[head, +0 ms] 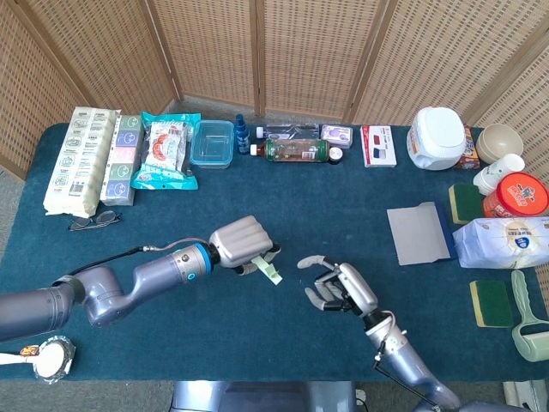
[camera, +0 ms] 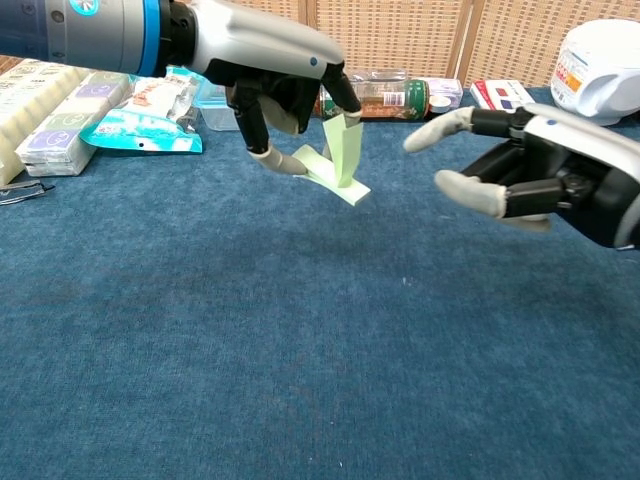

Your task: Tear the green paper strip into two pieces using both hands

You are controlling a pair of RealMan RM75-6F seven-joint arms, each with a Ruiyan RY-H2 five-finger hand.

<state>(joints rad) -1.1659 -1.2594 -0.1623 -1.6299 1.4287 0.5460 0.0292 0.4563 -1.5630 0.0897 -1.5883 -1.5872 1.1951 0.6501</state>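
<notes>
A light green paper strip [camera: 340,160] [head: 269,270], folded over, hangs from my left hand [camera: 275,75] [head: 241,244], which pinches its upper end above the blue table cloth. The strip's lower end points toward the right hand. My right hand [camera: 530,175] [head: 336,289] hovers to the right of the strip with fingers spread and nothing in it. A short gap separates its fingertips from the paper.
Along the table's far edge lie snack packs [head: 163,150], a clear box [head: 213,142], bottles [head: 296,150] and a white jar [head: 437,137]. A grey card [head: 418,233], sponges [head: 491,302] and tissue pack [head: 506,240] sit at the right. Glasses [head: 94,220] lie at the left.
</notes>
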